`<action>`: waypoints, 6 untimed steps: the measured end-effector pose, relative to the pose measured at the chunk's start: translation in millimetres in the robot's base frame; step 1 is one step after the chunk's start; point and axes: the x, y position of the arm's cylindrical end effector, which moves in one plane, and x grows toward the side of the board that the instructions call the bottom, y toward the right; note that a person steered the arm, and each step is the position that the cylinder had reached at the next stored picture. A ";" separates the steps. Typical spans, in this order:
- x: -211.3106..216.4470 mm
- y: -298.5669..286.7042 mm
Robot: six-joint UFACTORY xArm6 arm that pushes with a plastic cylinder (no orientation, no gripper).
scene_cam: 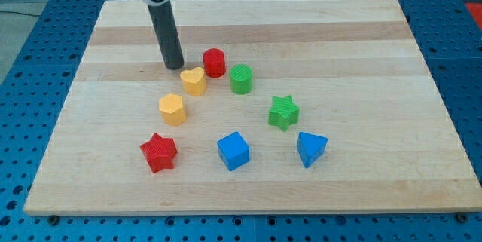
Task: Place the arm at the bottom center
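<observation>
Tip position: my tip [175,67] down on the wooden board [361,31], far left of centre, just left of the yellow heart block [193,81], seemingly not touching.
Tip state: bare rod, nothing to open or close, nothing held.
Target spot: near-edge centre of board, below the blue cube [233,151]; bare wood, well apart from tip.
Blocks nearest tip: red cylinder [214,62] right of rod; green cylinder [241,79] further right.
Blocks across the path: yellow hexagonal block [172,109], red star [158,152], blue cube, green star [283,112], blue triangular block [310,148].
Handling judgement: blocks likely light, rigid, quick to slide on smooth wood at slightest contact; no hold possible, pushing only.
Route advice: gap between yellow hexagonal block and blue cube judged narrow; clean passage needed.
Risk: brushing yellow heart block on departure.
</observation>
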 end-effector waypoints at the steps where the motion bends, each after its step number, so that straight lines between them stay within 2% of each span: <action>1: -9.3 73.8; 2: -32.9 151.1; 3: -34.9 198.1; 4: -24.8 207.5; 5: -27.5 277.1; 6: -28.0 317.2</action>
